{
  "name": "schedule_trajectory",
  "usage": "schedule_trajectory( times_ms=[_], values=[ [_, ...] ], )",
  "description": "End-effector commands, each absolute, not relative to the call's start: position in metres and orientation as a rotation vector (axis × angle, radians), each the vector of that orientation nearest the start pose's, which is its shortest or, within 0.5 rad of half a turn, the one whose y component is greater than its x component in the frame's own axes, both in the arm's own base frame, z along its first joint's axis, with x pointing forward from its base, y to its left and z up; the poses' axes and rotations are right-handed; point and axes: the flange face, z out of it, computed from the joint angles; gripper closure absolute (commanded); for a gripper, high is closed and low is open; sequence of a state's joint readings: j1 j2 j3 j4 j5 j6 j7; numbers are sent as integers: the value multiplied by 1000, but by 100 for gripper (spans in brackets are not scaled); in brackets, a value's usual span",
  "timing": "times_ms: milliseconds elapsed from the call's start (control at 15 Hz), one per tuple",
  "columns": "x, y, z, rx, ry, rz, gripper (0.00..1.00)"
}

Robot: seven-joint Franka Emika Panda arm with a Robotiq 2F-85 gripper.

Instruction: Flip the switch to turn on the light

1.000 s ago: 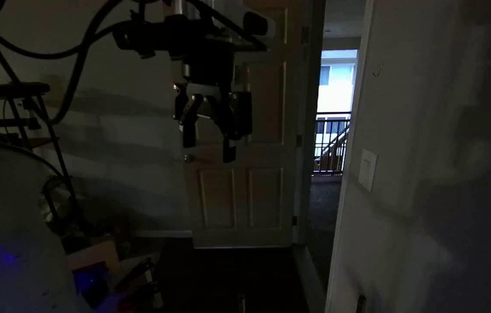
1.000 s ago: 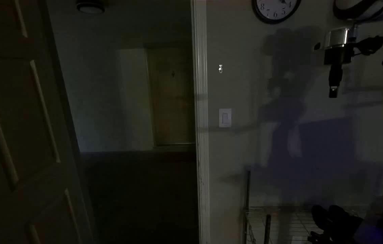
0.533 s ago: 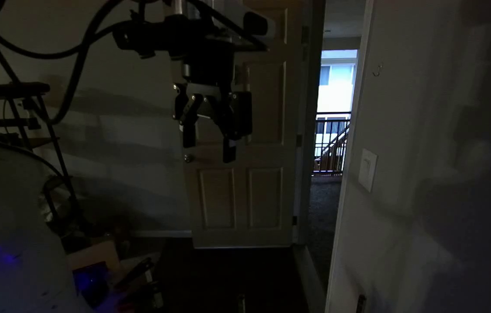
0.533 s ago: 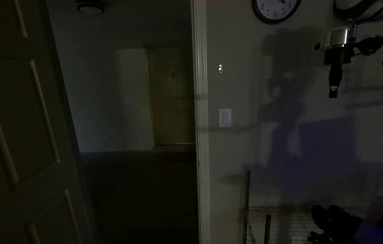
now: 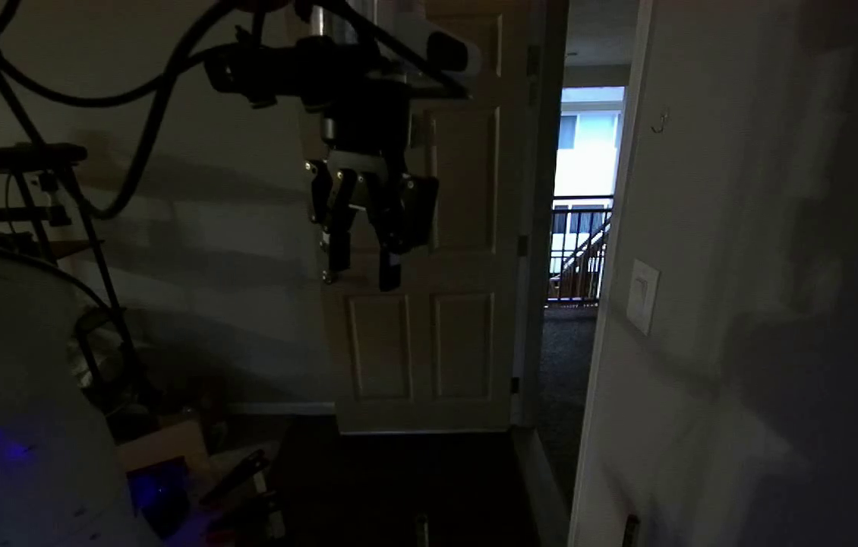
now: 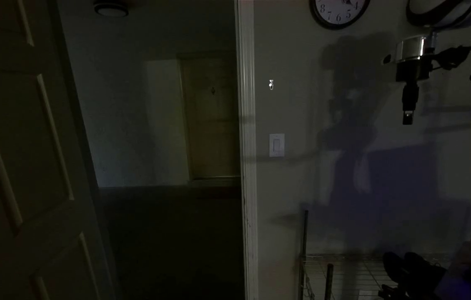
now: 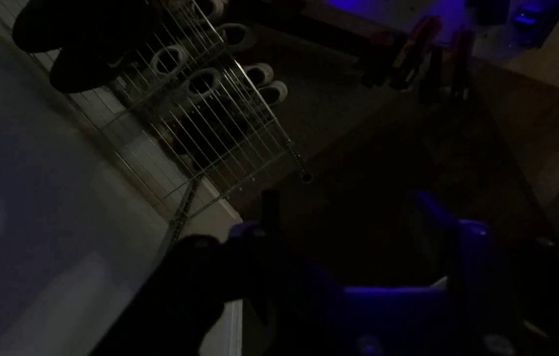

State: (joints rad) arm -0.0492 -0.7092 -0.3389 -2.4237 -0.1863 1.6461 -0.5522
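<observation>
The switch is a pale upright plate on the wall, seen in both exterior views (image 5: 642,296) (image 6: 276,145). It is out of view in the wrist view. My gripper (image 5: 364,272) hangs pointing down, well apart from the switch and about level with it or a little higher. In an exterior view it shows edge-on (image 6: 408,117), to the right of the switch and higher. In the wrist view the two dark fingers of the gripper (image 7: 344,200) stand apart with nothing between them. The gripper is open, its fingers part-way together. The scene is very dark.
A panelled door (image 5: 463,342) stands behind the gripper, beside an open doorway (image 5: 573,357). A small hook (image 6: 271,84) is above the switch and a clock (image 6: 339,12) higher up. A wire rack (image 7: 240,183) with shoes stands low by the wall. Cables hang by the arm.
The gripper has come down slightly, moving a little left in an exterior view. Its fingers have moved closer together over the last half second. The switch looks the same.
</observation>
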Motion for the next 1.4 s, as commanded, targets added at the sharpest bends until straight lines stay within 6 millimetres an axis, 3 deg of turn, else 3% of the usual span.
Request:
schedule_trajectory(
  times_ms=[0,333,533,1067,1333],
  values=[
    [332,-137,498,-3008,-521,202,61],
    [377,-107,460,-3014,-598,273,92],
    [401,-102,443,-3083,-600,209,98],
    [460,-108,430,-3255,-688,-283,94],
    [480,-111,423,-3282,-682,-409,94]
  ],
)
